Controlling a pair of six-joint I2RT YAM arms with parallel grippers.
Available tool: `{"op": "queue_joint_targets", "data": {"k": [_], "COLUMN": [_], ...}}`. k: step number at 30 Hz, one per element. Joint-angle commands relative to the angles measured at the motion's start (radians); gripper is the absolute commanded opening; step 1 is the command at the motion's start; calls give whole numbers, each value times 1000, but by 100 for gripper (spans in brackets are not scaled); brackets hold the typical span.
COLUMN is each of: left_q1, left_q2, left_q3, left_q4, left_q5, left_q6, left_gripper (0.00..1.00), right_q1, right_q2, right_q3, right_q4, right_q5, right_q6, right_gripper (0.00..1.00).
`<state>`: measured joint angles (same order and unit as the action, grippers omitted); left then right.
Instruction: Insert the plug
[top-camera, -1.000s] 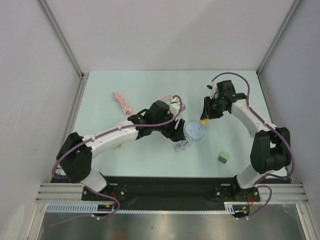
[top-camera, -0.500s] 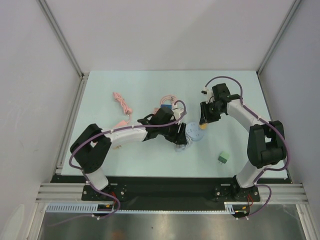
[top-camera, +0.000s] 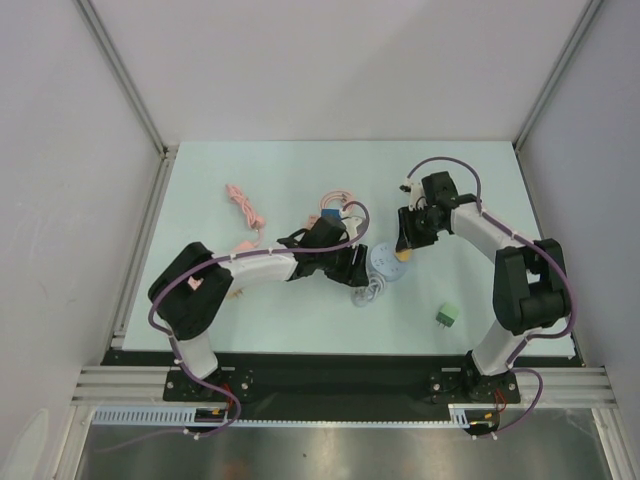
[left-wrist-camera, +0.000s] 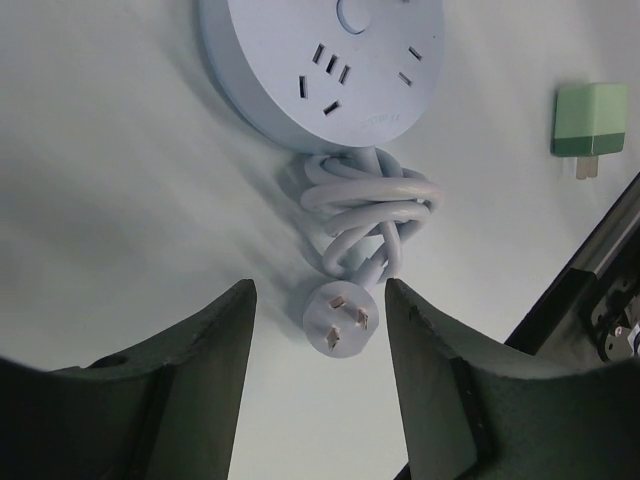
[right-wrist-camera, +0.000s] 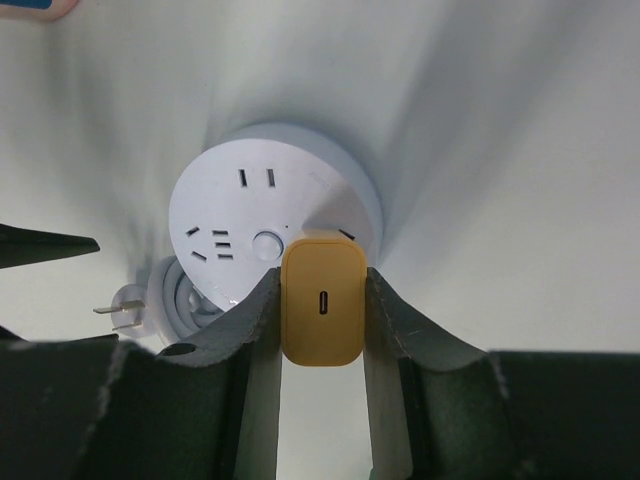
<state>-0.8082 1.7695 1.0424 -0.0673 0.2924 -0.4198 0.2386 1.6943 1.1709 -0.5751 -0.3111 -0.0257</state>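
Observation:
A round pale blue power strip (top-camera: 387, 264) lies mid-table; it also shows in the left wrist view (left-wrist-camera: 320, 62) and the right wrist view (right-wrist-camera: 265, 215). Its coiled white cord (left-wrist-camera: 365, 210) ends in a three-pin plug (left-wrist-camera: 340, 316). My right gripper (right-wrist-camera: 322, 300) is shut on a yellow charger plug (right-wrist-camera: 322, 302), held over the strip's right edge (top-camera: 404, 254). My left gripper (left-wrist-camera: 318, 345) is open and empty, its fingers either side of the cord's plug, just left of the strip (top-camera: 352, 268).
A green charger (top-camera: 447, 316) lies at the front right, also in the left wrist view (left-wrist-camera: 588, 121). A pink cable (top-camera: 243, 205) lies at the back left. A blue-and-pink item (top-camera: 330, 213) sits behind the left gripper.
The right gripper carried the yellow plug down towards the strip's right edge. The left arm moved down, its gripper staying beside the strip.

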Motion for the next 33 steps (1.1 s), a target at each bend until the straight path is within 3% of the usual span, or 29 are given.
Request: {"op": "queue_joint_targets", "data": {"k": [1, 33], "left_q1": [7, 24], "left_q2": [11, 5], "left_q3": [-5, -1], "left_q4": [41, 34], "left_q5": [-15, -19], "left_q6": [-11, -7], "left_gripper": [60, 58], "right_q1": [11, 39], "right_q2": [-38, -35], "right_q3": [-13, -48], "right_q4": [31, 123], "right_q5": [33, 53], "right_q6": [9, -5], "right_gripper": [0, 0]}}
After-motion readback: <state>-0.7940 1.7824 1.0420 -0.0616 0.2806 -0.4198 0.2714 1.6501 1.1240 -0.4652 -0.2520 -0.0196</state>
